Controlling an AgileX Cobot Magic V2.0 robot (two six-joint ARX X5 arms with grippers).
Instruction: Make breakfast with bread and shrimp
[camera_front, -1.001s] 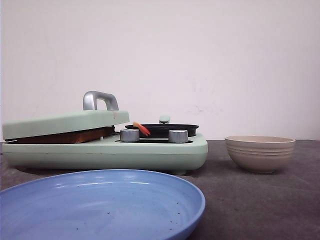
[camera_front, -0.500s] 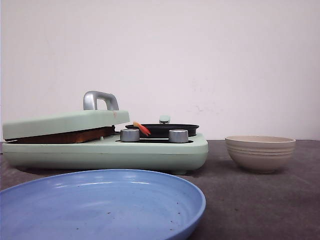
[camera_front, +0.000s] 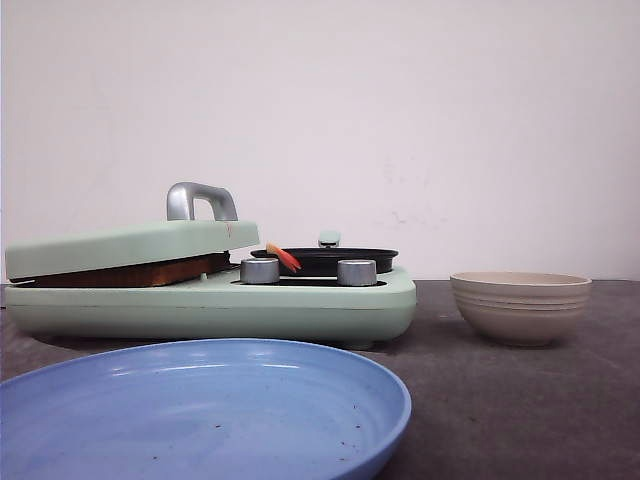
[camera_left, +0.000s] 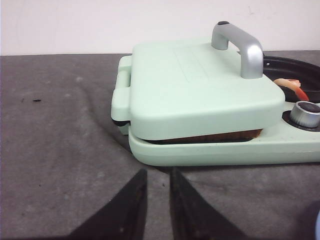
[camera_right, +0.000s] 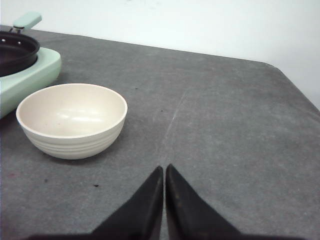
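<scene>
1 mint breakfast maker (camera_front: 300, 305) holds the bread (camera_front: 140, 272) under its lowered lid (camera_left: 200, 85), only a brown edge showing, slice count unclear. 1 shrimp (camera_front: 284, 257) pokes over the black pan (camera_front: 340, 259) at the lid's 3 o'clock. 1 beige bowl (camera_right: 72, 120), 1 blue plate (camera_front: 200, 410). Left gripper (camera_left: 156, 200) slightly parted, empty; right gripper (camera_right: 164, 200) closed, empty.

Front view: I see a mint-green cooker (camera_front: 300, 305) on the grey counter (camera_front: 500, 400).
Its handled lid (camera_front: 130, 245) rests tilted on brown bread (camera_front: 140, 272); an orange shrimp (camera_front: 284, 257) lies at the black pan (camera_front: 330, 260). A beige bowl (camera_front: 520, 307) stands right; a blue plate (camera_front: 200, 420) sits nearest me.
</scene>
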